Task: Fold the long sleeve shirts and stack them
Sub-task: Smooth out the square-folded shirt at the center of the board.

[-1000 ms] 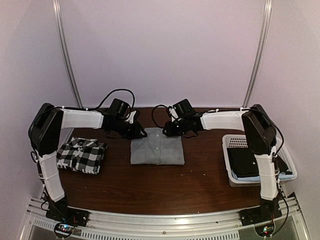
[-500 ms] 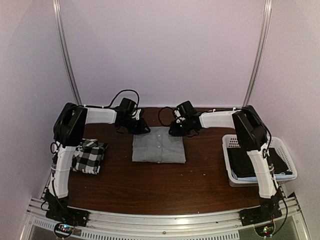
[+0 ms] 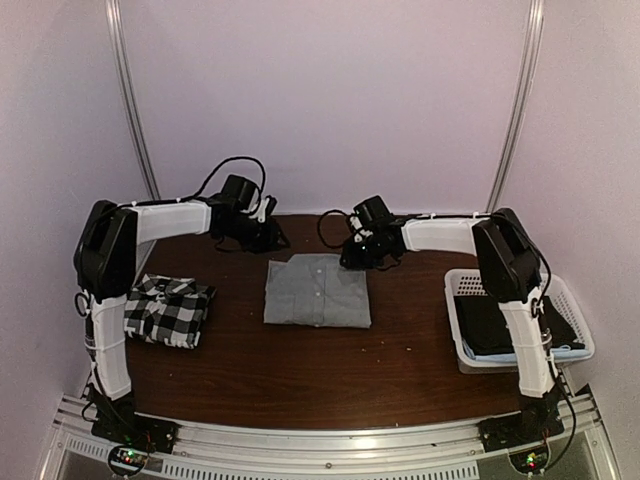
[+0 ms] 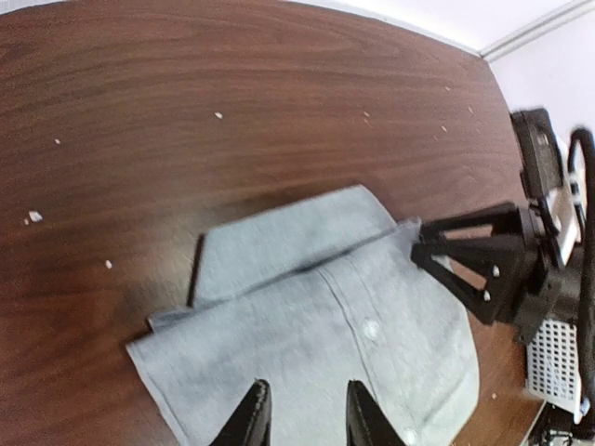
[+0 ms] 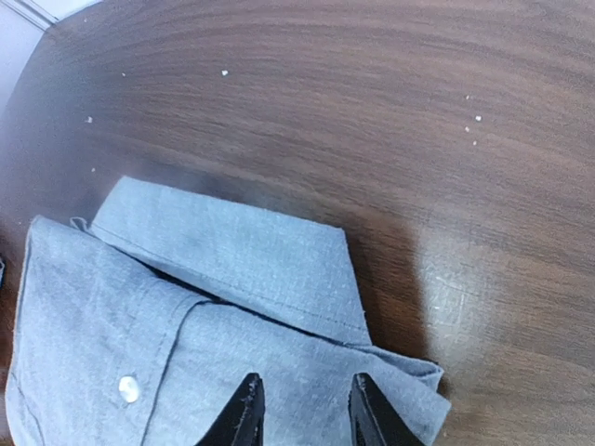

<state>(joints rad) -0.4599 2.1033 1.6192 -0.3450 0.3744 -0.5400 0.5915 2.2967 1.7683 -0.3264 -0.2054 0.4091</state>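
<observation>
The plain grey shirt (image 3: pixel 317 292) lies folded into a rectangle in the middle of the table, collar at the far edge. It also shows in the left wrist view (image 4: pixel 316 316) and the right wrist view (image 5: pixel 223 307). The black-and-white checked shirt (image 3: pixel 168 310) lies folded at the left. My left gripper (image 3: pixel 270 240) is open and empty, just off the grey shirt's far left corner; in its own view it (image 4: pixel 307 423) hovers over the cloth. My right gripper (image 3: pixel 350 256) is open and empty over the far right corner, above the collar (image 5: pixel 305 418).
A white basket (image 3: pixel 462 300) holding dark folded clothes stands at the right edge of the table. The brown tabletop (image 3: pixel 300 380) runs to the metal rail at the front. White walls close off the back and sides.
My left gripper has drawn back and up from the grey shirt's far left corner. The right gripper has stayed near the far right corner. The shirt's far edge has shifted slightly.
</observation>
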